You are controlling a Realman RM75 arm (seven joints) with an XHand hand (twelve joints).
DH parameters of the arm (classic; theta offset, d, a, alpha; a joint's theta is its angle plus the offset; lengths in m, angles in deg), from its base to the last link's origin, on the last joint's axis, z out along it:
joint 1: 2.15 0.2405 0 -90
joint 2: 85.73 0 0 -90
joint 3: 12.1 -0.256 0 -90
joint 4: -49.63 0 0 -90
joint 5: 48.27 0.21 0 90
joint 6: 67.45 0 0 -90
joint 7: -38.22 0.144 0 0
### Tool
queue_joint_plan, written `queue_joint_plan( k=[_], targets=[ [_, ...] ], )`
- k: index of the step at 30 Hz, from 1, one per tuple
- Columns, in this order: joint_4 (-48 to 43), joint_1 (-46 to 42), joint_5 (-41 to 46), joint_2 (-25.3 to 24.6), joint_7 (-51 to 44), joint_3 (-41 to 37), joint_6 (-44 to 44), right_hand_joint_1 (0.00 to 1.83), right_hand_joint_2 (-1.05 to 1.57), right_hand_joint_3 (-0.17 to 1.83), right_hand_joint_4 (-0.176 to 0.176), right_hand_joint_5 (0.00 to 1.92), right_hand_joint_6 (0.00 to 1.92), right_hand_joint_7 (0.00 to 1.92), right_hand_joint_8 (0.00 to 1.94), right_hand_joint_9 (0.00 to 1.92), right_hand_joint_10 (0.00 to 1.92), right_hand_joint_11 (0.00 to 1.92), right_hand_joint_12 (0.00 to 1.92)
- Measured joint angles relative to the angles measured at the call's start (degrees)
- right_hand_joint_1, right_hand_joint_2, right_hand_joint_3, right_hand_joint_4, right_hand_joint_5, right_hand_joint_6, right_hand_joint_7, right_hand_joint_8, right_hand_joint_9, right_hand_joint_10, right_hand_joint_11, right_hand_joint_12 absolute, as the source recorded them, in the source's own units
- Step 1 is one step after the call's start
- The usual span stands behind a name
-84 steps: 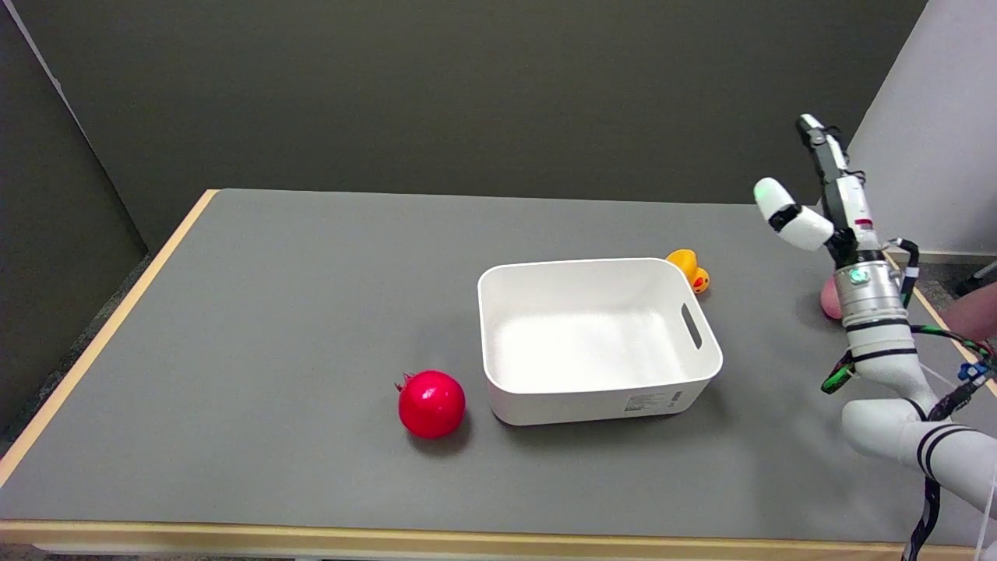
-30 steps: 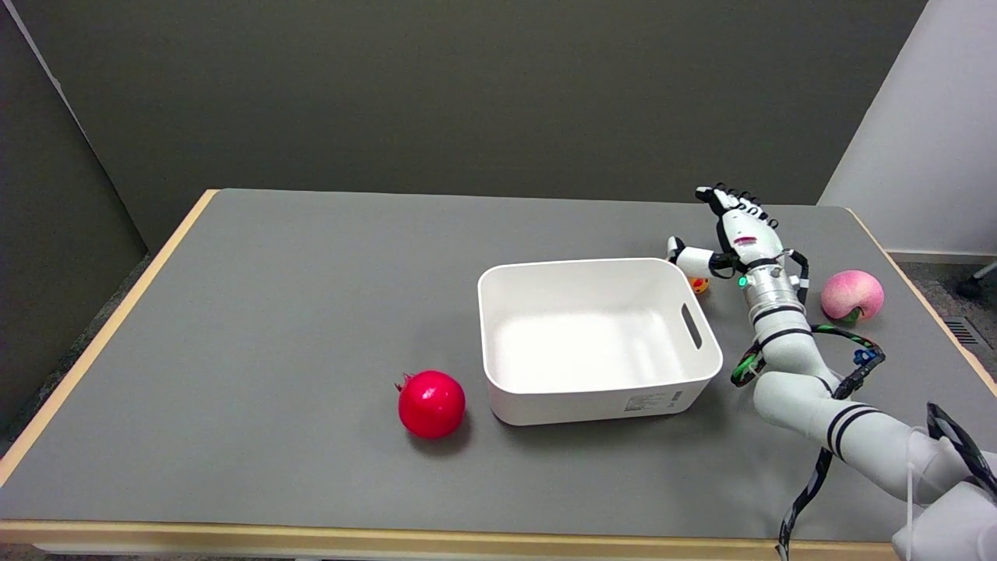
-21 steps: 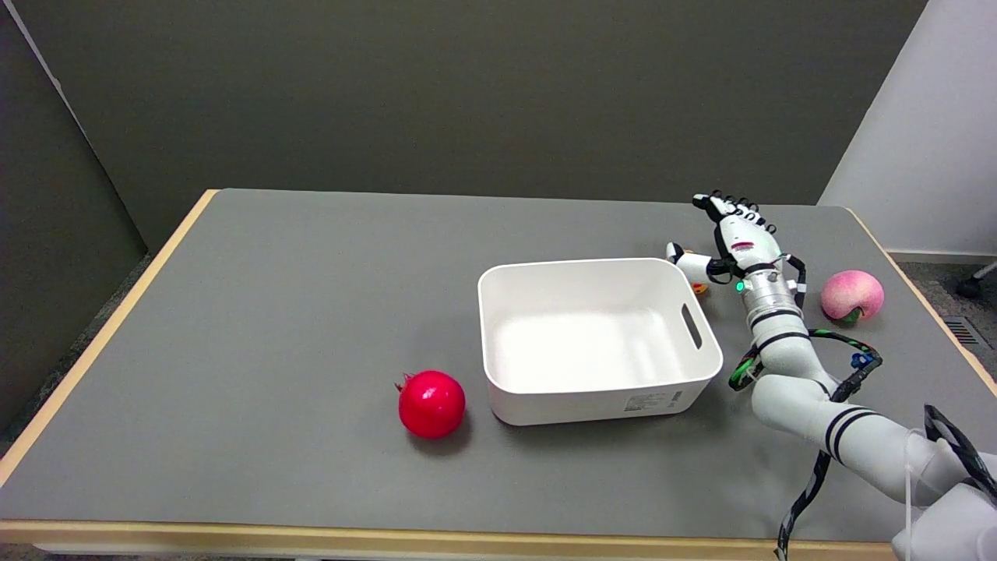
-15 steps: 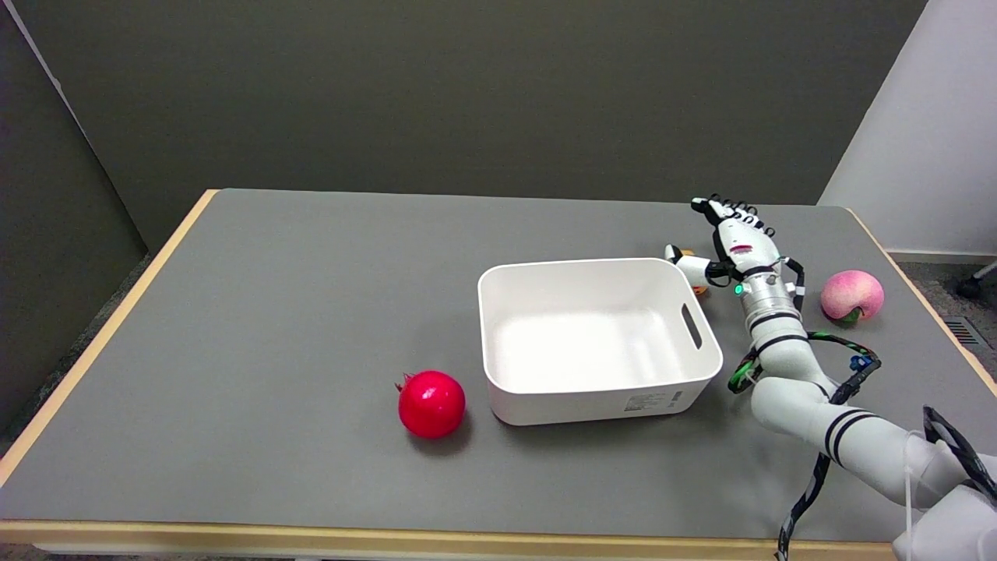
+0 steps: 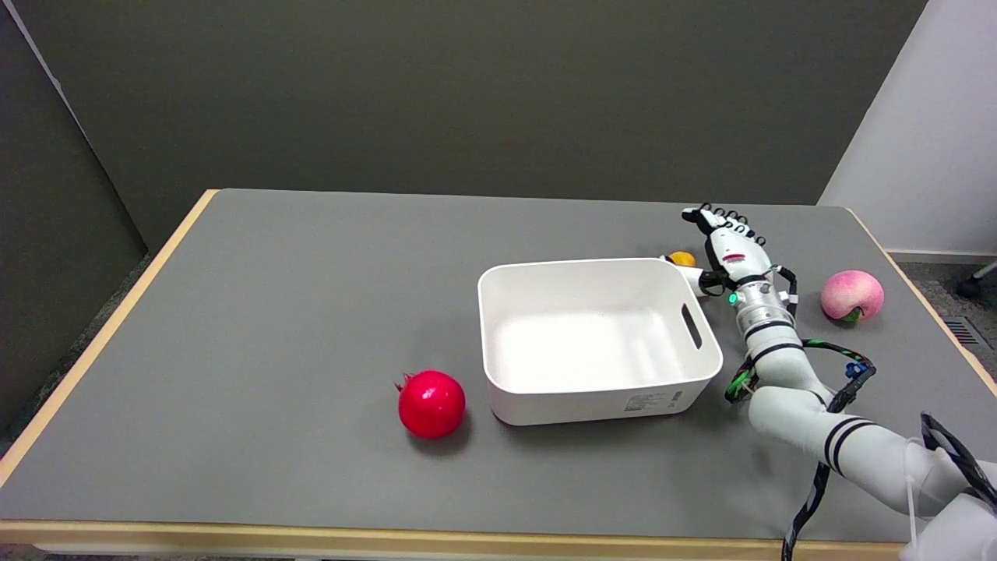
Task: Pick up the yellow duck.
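Yellow duck [image 5: 682, 258] sits on the grey table [image 5: 273, 312] at the far right corner of the white bin [image 5: 596, 339], mostly hidden by your right hand [image 5: 724, 251]. You have that hand right at it, but it is open and does not grip the duck yet. Pomegranate [image 5: 431, 403] and peach [image 5: 852, 294] lie apart.

yellow duck [image 5: 682, 258] mostly hidden behind right hand [image 5: 724, 249], not gripped yet
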Motion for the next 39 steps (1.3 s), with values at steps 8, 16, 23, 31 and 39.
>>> queue_joint_plan(
  k=[8,16,23,31,39],
  targets=[
    [-0.5,-0.7,0.4,-0.1,0.3,0.4,-0.1,0.69,0.67,1.00,0.009,0.23,0.50,0.25,0.36,0.17,0.68,0.00,1.04],
    [-0.1,-0.9,0.7,-0.2,0.4,0.6,0.4,0.77,0.72,0.99,0.014,0.28,0.61,0.36,0.43,0.30,0.78,0.11,1.20],
    [0.3,-0.9,0.9,-0.2,0.5,0.7,0.8,0.87,0.79,0.89,0.026,0.37,1.07,0.62,0.80,0.56,1.13,0.44,1.60],
    [0.8,-0.7,0.8,-0.2,0.4,0.8,0.8,0.97,1.14,0.41,-0.108,0.62,1.62,0.77,1.42,0.81,1.72,0.08,1.92],
    [1.9,-0.4,0.7,-0.3,-0.1,1.1,0.5,1.01,0.89,0.75,-0.032,0.77,1.53,0.83,1.94,0.95,1.92,0.48,1.92]
  ],
)
